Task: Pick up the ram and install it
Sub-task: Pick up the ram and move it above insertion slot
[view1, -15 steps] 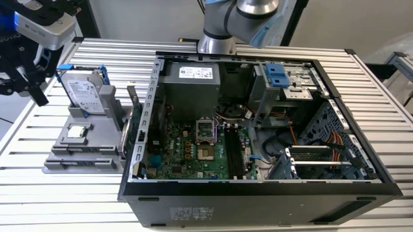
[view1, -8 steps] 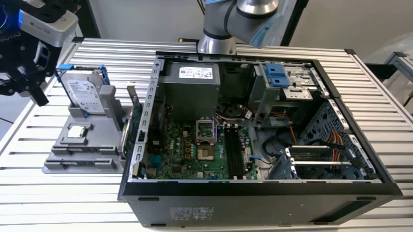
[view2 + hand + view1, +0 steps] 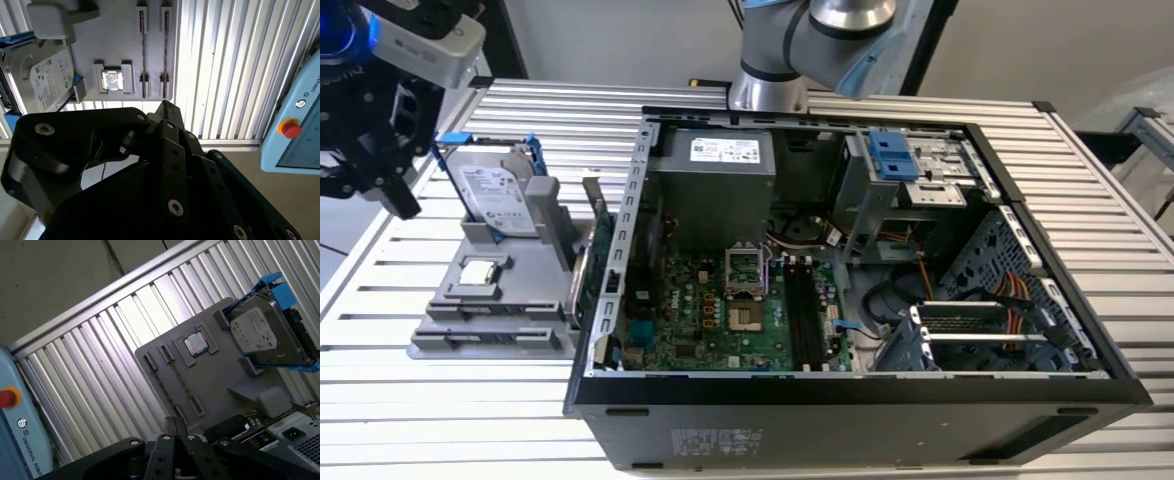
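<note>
Beside the open computer case (image 3: pixel 854 400), on the exterior view's left, sits a grey tray (image 3: pixel 507 312). Above its far corner hangs the gripper (image 3: pixel 371 185); its opening cannot be told, and nothing shows in it. What looks like the ram (image 3: pixel 590 285) stands on edge in the two narrow holders at the tray's near end, its length running left to right, toward that view's right of the gripper.

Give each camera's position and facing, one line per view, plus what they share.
Exterior view: off the arm, high, looking down into the computer case on the table; arm and tool show.
First wrist view: on the arm, looking past the tool at the grey tray.
Second wrist view: on the arm, facing the same tray over the tool.
Shared: hard drive and chip in all three.
</note>
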You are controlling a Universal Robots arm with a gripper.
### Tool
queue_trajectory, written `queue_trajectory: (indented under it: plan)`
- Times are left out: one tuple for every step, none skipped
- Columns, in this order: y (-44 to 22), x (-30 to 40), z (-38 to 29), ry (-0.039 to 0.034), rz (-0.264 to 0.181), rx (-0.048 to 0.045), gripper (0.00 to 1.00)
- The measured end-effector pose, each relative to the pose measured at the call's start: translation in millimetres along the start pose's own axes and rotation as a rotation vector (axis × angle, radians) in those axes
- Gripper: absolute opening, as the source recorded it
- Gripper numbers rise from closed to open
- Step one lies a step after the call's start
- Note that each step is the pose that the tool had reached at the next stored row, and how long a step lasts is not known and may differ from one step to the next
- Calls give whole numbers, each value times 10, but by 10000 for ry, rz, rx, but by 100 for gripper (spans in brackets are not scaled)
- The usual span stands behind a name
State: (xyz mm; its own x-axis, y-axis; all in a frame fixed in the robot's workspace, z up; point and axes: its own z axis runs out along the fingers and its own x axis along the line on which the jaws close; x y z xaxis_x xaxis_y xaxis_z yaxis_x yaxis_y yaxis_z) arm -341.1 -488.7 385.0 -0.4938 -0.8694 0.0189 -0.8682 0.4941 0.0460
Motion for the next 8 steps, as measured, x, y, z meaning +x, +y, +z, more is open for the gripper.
queue_trajectory:
  plan:
    - [0, 0, 0, -5, -131, -3, 0]
    - [0, 0, 0, -8, -256, -5, 0]
    - [1, 0, 0, -9, -378, -5, 0]
    - [0, 1, -1, -3, -507, -4, 0]
    - [-1, 1, 0, 1, -639, -1, 0]
    - [-1, 1, 1, 8, -800, 2, 0]
    - [-2, 1, 1, 15, -970, 6, 0]
    - [-1, 1, 1, 23, -1124, 10, 0]
